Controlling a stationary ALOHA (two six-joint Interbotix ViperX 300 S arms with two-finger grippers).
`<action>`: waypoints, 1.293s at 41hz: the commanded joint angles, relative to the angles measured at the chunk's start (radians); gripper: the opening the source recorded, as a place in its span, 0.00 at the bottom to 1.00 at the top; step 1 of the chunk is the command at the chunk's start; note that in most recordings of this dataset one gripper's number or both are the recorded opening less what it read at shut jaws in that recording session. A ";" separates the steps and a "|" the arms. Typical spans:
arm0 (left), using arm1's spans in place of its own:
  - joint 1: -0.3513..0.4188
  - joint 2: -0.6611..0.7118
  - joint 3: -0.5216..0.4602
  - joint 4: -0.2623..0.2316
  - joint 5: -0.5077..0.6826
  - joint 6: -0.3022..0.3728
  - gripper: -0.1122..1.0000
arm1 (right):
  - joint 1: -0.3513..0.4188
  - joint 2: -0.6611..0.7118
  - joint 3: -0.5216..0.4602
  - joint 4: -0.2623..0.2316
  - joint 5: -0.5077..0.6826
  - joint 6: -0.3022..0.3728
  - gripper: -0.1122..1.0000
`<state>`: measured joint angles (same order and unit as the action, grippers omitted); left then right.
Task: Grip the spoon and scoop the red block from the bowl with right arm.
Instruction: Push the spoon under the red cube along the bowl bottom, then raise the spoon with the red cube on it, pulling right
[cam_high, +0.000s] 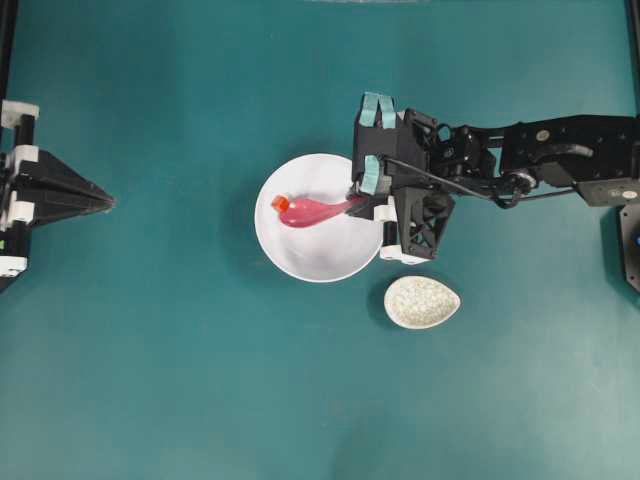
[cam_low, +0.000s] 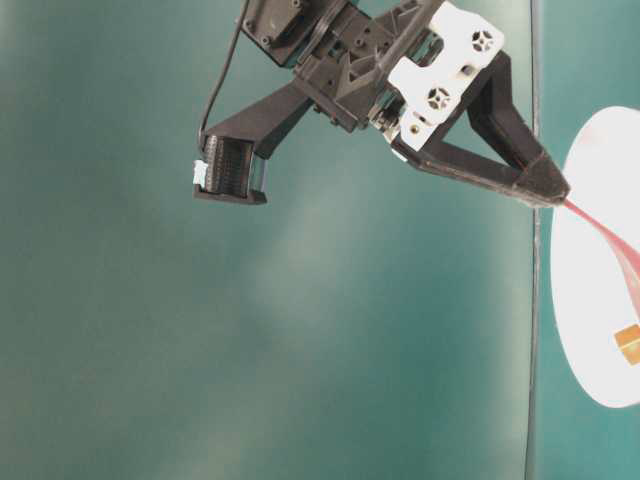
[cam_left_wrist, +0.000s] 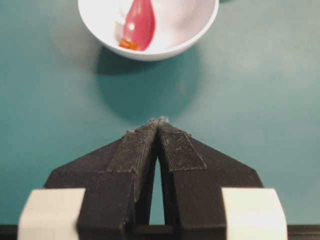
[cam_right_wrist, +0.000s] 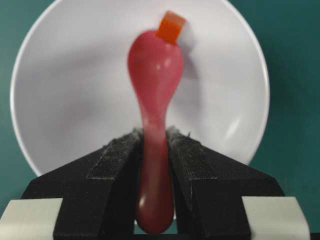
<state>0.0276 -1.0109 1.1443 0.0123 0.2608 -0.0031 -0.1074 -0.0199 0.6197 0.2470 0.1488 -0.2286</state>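
The white bowl (cam_high: 318, 255) stands mid-table. My right gripper (cam_high: 352, 206) hovers at its right rim, shut on the handle of the pink spoon (cam_high: 308, 213). The scoop reaches left into the bowl. A tiny red block (cam_high: 281, 203) sits at the scoop's tip, touching it. In the right wrist view the spoon (cam_right_wrist: 155, 70) runs up from between the right gripper's (cam_right_wrist: 154, 134) fingers, with the block (cam_right_wrist: 170, 26) at the scoop's far end over the bowl (cam_right_wrist: 75, 90). My left gripper (cam_high: 106, 201) rests far left, shut and empty; in its own view the left gripper (cam_left_wrist: 159, 121) points toward the bowl (cam_left_wrist: 200, 30).
A speckled egg-shaped spoon rest (cam_high: 422, 302) lies on the teal table just right of and below the bowl, under the right arm's wrist. Black frame posts stand at the far left and right edges.
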 joint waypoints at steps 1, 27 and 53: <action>-0.002 0.006 -0.029 0.002 -0.005 -0.002 0.10 | 0.002 -0.012 -0.009 0.003 -0.018 0.002 0.31; -0.002 0.005 -0.031 0.002 -0.005 -0.003 0.10 | 0.008 -0.018 -0.003 0.002 -0.069 0.002 0.31; -0.002 0.005 -0.031 0.002 0.015 -0.002 0.10 | 0.055 -0.150 0.161 0.002 -0.255 0.002 0.31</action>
<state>0.0276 -1.0109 1.1459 0.0107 0.2761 -0.0046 -0.0583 -0.1319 0.7793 0.2470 -0.0782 -0.2286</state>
